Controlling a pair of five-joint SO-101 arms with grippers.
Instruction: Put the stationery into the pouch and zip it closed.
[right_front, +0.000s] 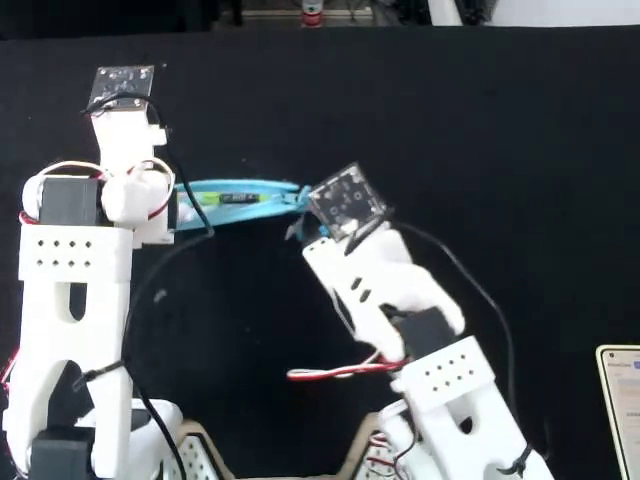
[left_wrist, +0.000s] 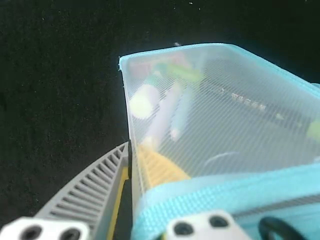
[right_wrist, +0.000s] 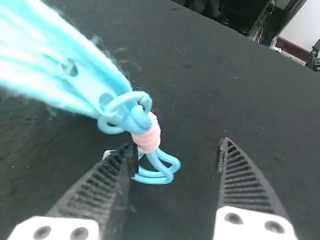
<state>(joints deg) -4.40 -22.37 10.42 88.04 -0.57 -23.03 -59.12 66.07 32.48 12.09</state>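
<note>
One risk: left end effector (right_front: 188, 213) clamps the mesh pouch (left_wrist: 225, 115), but right end effector (right_wrist: 176, 146), open at three o'clock, could miss the off-centre zipper pull (right_wrist: 145, 134).

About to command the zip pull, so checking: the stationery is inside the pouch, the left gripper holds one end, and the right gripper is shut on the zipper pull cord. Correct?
Not quite: the right gripper is open, not shut, as the right wrist view shows. The zipper pull cord sits at one side of the gap, not clamped. The rest stands.
</note>
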